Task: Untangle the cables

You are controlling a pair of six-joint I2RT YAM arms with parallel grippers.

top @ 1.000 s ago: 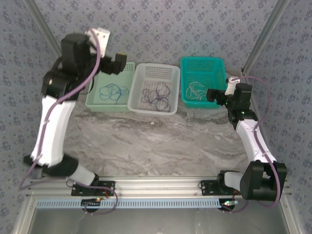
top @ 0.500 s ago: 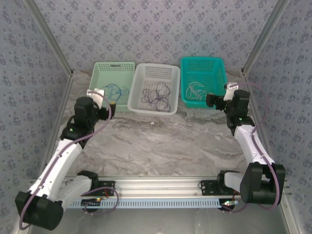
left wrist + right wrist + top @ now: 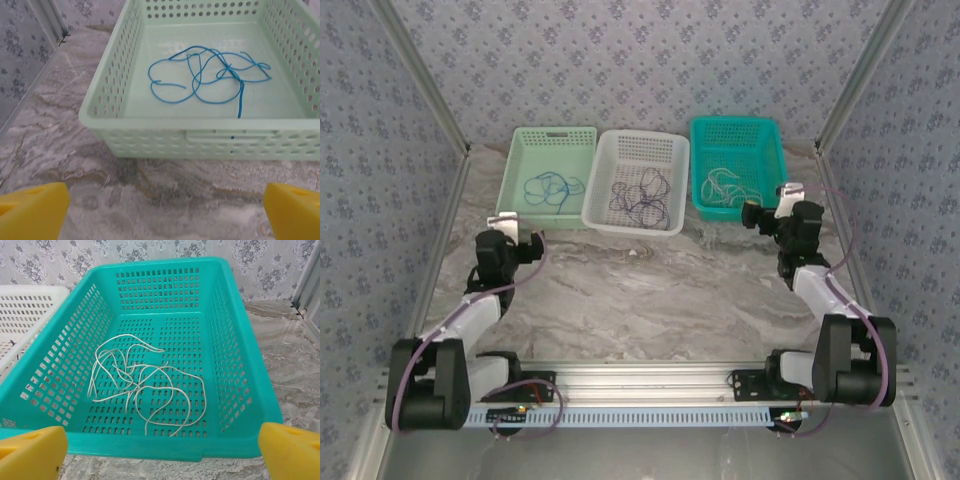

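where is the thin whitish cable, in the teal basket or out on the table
In. The thin whitish cable lies in loose loops on the floor of the teal perforated plastic basket, inside its walls.

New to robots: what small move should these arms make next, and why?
Probably just park: blue cable lies alone in the green basket, purple cable in the white basket, whitish cable in the teal basket; left fingers and right fingers are open, empty.
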